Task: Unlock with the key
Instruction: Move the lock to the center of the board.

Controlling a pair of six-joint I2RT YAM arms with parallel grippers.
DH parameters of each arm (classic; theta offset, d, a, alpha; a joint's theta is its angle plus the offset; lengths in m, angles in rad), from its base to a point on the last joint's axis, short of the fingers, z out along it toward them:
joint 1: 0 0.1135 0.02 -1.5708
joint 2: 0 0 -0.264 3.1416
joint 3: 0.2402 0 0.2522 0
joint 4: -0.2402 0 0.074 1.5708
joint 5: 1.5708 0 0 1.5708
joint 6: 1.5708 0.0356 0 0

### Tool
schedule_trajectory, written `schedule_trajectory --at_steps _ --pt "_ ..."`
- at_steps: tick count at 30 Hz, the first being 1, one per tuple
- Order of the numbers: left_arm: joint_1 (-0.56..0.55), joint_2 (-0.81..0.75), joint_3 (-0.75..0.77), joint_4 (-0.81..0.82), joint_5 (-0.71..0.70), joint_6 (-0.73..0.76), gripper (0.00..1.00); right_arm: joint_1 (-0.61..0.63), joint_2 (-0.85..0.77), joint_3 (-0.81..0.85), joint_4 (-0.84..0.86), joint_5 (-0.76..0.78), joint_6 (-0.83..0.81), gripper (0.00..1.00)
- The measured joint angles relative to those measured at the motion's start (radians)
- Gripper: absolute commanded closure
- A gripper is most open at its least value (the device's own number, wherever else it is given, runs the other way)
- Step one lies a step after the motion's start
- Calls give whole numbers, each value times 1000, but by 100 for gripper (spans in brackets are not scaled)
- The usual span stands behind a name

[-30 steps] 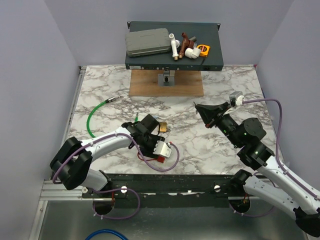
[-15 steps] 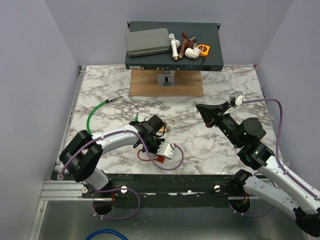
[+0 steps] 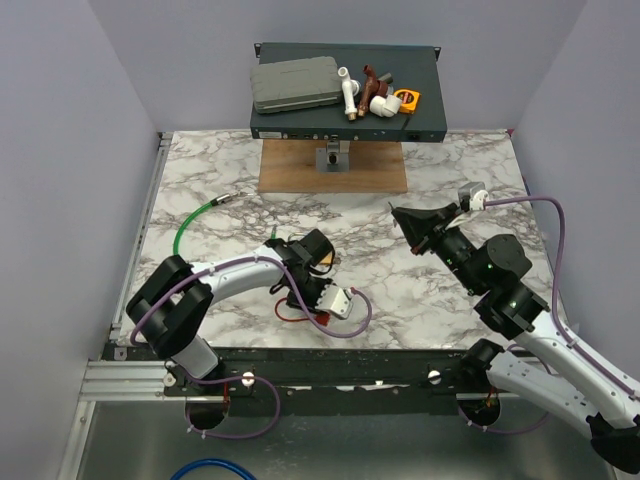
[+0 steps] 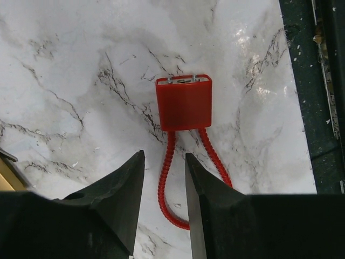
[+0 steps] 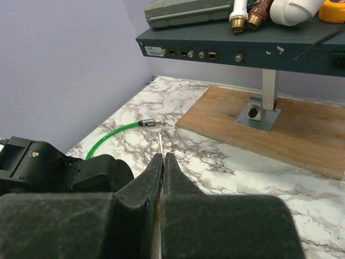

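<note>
A red cable lock lies near the table's front edge, with a square body (image 4: 184, 102) and a ribbed red cable loop (image 4: 164, 183). In the top view its cable (image 3: 288, 311) shows beside the left wrist. My left gripper (image 4: 165, 154) hangs over it, open, its jaws either side of one cable strand without pinching it. A brass padlock (image 3: 326, 260) sits just behind that gripper (image 3: 303, 290). My right gripper (image 5: 163, 157) hovers at mid-right (image 3: 397, 213), shut on a thin metal key (image 5: 161, 143) that sticks out past its tips.
A green cable (image 3: 195, 222) curls at the left. At the back, a wooden board (image 3: 333, 167) carries a stand under a dark rack unit (image 3: 345, 125) loaded with a grey case, pipe fittings and a tape measure. The dark front rail (image 4: 323, 108) runs close to the red lock.
The left arm has swung its forearm to the right and its wrist has settled lower over the red lock. The right arm has not moved.
</note>
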Motion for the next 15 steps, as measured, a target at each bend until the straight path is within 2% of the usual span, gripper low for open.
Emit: schedule_trajectory --at_steps 7,11,15 --pt "-32 11 0 -5 -6 -12 74 0 1 14 -7 5 -4 99" --pt "-78 68 32 21 -55 -61 91 0 1 18 -22 6 -7 99" --pt "-95 98 64 61 -84 -107 98 0 -3 29 -35 13 -10 99"
